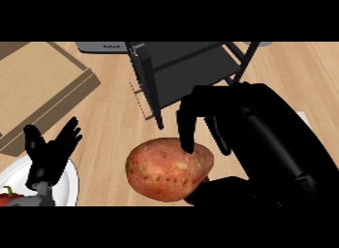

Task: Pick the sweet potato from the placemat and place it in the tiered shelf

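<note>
The sweet potato [169, 168], reddish-brown with pale spots, is up off the counter and large in the head view's lower middle. My right hand [262, 140] is shut on it, fingers curled over its top right and thumb under its lower right. The dark tiered shelf [190, 63] stands at the top centre, just beyond the hand. The placemat is hidden behind the right hand, with only a pale sliver by its right side. My left hand [49, 154] rests open at the lower left, fingers up.
A cardboard box [29, 92] lies at the upper left. A white plate [69, 186] with a red pepper [7, 197] sits at the lower left under the left hand. A grey appliance edge [104, 46] shows at the top.
</note>
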`<action>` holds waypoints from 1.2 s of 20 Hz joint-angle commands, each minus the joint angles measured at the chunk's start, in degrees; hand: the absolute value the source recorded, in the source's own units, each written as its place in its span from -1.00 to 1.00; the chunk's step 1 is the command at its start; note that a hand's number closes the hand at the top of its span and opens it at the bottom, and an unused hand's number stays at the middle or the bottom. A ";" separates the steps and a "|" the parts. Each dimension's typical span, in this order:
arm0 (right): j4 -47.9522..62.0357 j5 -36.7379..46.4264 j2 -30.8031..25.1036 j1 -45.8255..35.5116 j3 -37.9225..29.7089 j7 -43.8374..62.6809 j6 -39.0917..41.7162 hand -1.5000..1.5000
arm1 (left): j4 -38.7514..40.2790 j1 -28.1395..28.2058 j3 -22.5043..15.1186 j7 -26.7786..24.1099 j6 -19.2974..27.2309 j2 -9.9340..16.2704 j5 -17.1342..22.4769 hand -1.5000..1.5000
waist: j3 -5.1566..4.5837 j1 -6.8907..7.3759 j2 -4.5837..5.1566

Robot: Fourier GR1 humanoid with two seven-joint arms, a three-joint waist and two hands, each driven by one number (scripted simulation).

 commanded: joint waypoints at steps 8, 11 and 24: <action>20.37 -5.83 -3.82 -27.62 -19.31 3.97 0.15 1.00 | 3.96 -2.03 1.65 -1.09 -1.43 1.57 -0.25 0.00 | -0.01 0.59 0.37; 24.99 -5.86 -6.35 -28.52 -21.65 0.52 -0.59 1.00 | 0.66 -0.71 -0.98 -0.42 0.03 -1.18 -1.50 0.00 | 0.03 0.61 0.33; 53.16 0.49 -10.04 -35.35 -18.43 -20.62 -4.93 1.00 | 0.52 0.84 0.35 -1.86 -1.44 -0.95 -0.57 0.00 | 0.01 1.60 0.66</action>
